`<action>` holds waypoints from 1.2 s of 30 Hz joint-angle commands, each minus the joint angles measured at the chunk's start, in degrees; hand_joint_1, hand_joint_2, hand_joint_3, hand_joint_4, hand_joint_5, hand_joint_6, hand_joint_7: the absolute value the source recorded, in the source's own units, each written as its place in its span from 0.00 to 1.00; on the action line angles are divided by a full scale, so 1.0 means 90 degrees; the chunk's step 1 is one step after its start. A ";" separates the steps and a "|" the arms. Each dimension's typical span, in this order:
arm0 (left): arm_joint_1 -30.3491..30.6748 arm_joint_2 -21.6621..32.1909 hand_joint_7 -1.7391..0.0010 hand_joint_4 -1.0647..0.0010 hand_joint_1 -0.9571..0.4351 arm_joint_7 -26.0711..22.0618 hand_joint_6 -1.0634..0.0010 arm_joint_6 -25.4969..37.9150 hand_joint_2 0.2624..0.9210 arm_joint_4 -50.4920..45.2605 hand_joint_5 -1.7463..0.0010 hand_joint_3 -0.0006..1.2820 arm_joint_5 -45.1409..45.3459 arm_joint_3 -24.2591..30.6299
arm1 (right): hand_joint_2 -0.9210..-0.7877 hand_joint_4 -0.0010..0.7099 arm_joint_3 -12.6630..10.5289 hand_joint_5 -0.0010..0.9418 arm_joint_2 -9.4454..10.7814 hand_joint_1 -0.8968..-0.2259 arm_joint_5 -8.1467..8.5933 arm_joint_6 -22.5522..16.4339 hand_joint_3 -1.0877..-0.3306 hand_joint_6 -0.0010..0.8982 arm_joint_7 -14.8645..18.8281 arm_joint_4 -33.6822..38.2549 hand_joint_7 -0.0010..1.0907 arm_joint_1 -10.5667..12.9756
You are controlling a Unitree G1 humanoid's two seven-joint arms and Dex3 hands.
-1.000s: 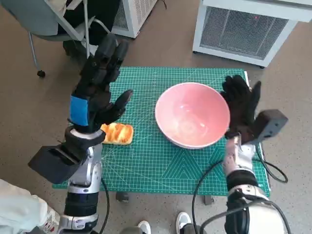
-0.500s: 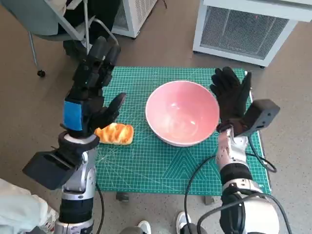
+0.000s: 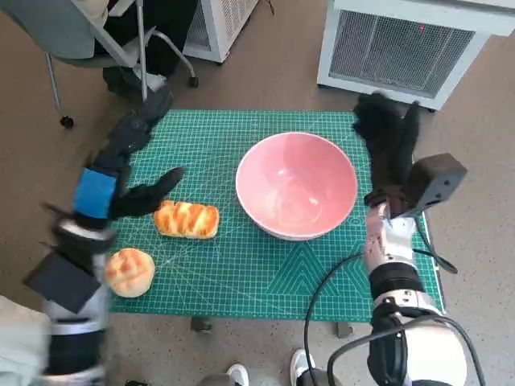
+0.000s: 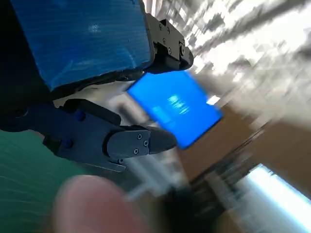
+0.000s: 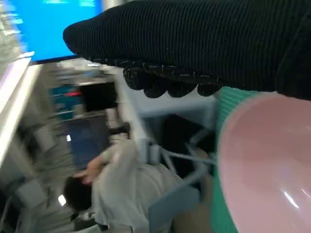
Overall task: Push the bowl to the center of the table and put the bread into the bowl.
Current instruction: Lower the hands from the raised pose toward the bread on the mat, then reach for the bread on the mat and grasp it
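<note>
A pink bowl (image 3: 296, 186) sits empty near the middle of the green cutting mat (image 3: 241, 273). The bowl (image 5: 267, 160) also fills a corner of the right wrist view. My gloved right hand (image 3: 389, 153) stands open just right of the bowl, fingers spread, close to the rim. A braided bread roll (image 3: 187, 219) lies on the mat left of the bowl. A round bun (image 3: 129, 271) lies near the mat's front left corner. My left hand (image 3: 127, 165) hovers open above the mat's left edge, beside the braided roll, holding nothing. The background is blurred in the left wrist view.
A white grilled appliance (image 3: 410, 48) stands on the floor behind the table. A grey chair (image 3: 96, 40) stands at the back left. A person (image 5: 121, 184) sits in the background of the right wrist view. A black cable (image 3: 338, 289) loops over the mat's front right.
The bowl has slid left toward the mat's middle, with my right hand following. My left arm swung out to the left, uncovering the round bun.
</note>
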 commanded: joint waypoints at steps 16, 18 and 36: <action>-0.0301 0.1723 0.98 0.72 0.28 -0.1752 0.65 0.1785 0.95 -0.0122 1.00 0.03 0.0931 -0.0940 | 0.00 0.38 0.0839 0.02 -0.0112 0.44 0.1284 -0.1247 0.36 0.00 0.2580 -0.3225 0.71 0.0579; -0.0388 0.1748 0.98 0.73 0.29 -0.1884 0.65 0.1927 0.93 -0.0080 1.00 0.02 0.1081 -0.1136 | 0.00 0.39 0.0901 0.02 -0.0093 0.45 0.1417 -0.1184 0.37 0.00 0.2674 -0.3530 0.72 0.0686; -0.1305 0.1340 0.99 0.76 0.39 -0.2297 0.65 0.2635 0.84 0.0947 1.00 0.00 0.2728 -0.2839 | 0.00 0.39 0.1151 0.03 -0.0137 0.50 0.1330 -0.0914 0.37 0.00 0.2469 -0.4530 0.68 0.1172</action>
